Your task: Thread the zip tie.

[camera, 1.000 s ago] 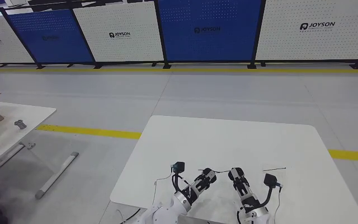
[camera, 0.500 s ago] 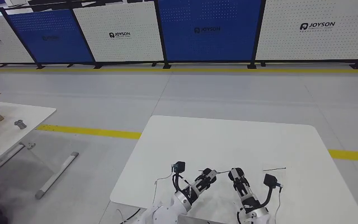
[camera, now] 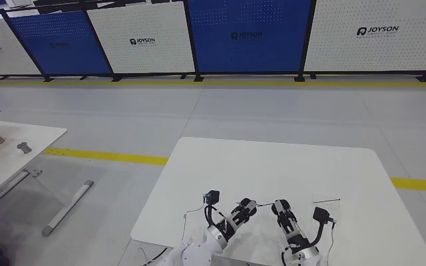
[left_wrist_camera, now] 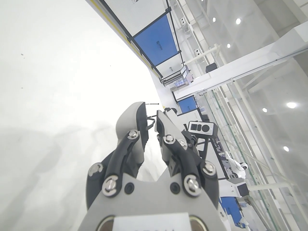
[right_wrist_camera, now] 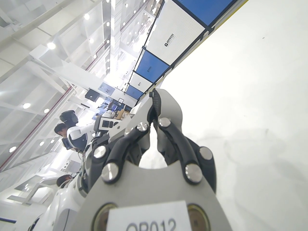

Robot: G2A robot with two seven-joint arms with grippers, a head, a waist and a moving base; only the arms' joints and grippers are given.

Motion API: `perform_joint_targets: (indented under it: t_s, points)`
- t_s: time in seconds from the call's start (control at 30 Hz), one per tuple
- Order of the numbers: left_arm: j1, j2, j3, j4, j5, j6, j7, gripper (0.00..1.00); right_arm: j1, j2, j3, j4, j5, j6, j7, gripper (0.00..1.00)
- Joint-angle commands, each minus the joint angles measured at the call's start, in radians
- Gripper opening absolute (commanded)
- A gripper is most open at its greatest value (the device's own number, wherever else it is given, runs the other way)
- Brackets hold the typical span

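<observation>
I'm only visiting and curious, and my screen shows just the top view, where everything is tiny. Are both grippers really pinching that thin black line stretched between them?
Observer: The right wrist view shows the right gripper shut, with its black pads pressed together and no gap. I cannot tell whether the zip tie sits between them.
Visitor: And the other one, on the left?
Observer: The left wrist view shows the left gripper with its fingers a little apart. A thin, bent black bit of the zip tie crosses the gap between them.
</observation>
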Motion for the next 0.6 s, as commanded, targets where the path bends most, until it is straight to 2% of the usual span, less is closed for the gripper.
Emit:
perform_joint_targets:
  t_s: [0.0, 0.03, 0.07, 0.43, 0.57]
  points:
    - [0.000, 0.000, -0.001, -0.002, -0.001, 0.000, 0.001, 0.13, 0.000, 0.000, 0.000, -0.001, -0.002, 0.001, -0.001, 0.00]
    - [0.000, 0.000, -0.002, -0.002, 0.000, 0.000, 0.002, 0.11, -0.001, 0.000, -0.001, -0.002, -0.002, 0.002, -0.002, 0.00]
    - [0.001, 0.000, -0.002, -0.002, 0.001, 0.001, 0.002, 0.00, -0.001, -0.001, -0.001, -0.003, -0.002, 0.002, -0.002, 0.00]
    - [0.002, 0.001, 0.003, -0.003, 0.018, -0.003, -0.006, 0.00, -0.009, -0.001, 0.002, -0.017, -0.007, 0.007, 0.000, 0.00]
    - [0.006, 0.002, 0.005, -0.010, 0.005, -0.022, -0.030, 0.00, -0.007, -0.001, -0.006, -0.019, -0.016, 0.012, 0.014, 0.00]
